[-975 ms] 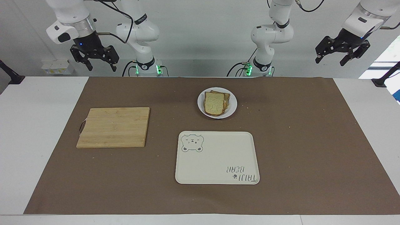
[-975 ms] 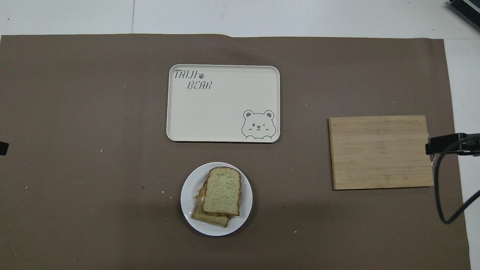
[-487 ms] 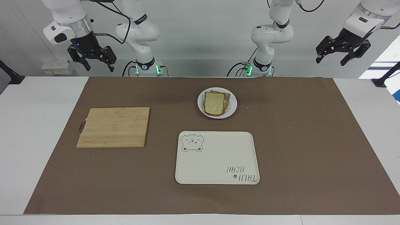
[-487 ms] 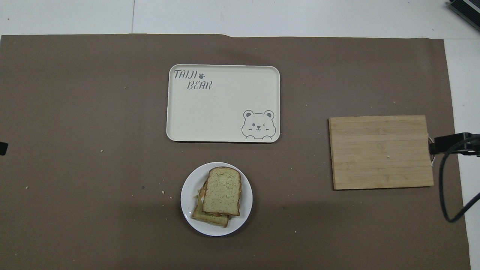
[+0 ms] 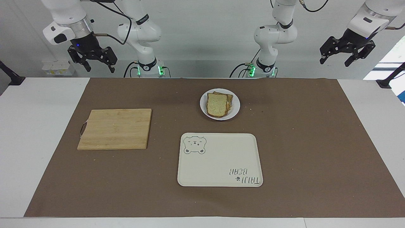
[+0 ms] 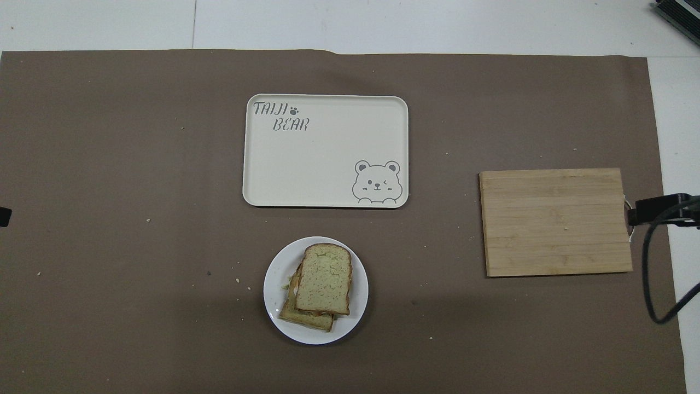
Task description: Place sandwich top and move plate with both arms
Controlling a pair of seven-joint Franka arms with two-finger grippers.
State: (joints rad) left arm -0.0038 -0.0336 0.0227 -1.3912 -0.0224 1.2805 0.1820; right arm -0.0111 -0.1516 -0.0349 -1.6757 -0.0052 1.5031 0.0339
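The sandwich top (image 5: 217, 104) lies as the uppermost slice of a bread stack on the small white plate (image 5: 235, 110), which sits near the robots at mid-table. In the overhead view the slice (image 6: 324, 279) rests slightly askew on the slices under it, inside the plate (image 6: 275, 284). My right gripper (image 5: 99, 67) hangs open and empty, high over the table edge at the right arm's end. My left gripper (image 5: 334, 61) hangs open and empty, high at the left arm's end. Both are far from the plate.
A cream rectangular tray with a bear drawing (image 5: 220, 160) (image 6: 325, 158) lies farther from the robots than the plate. A wooden cutting board (image 5: 115, 128) (image 6: 555, 221) lies toward the right arm's end. A brown mat (image 5: 316, 142) covers the table; crumbs are scattered on it.
My right gripper has barely moved, only a touch outward toward its end of the table. The left gripper, plate and bread have not visibly moved.
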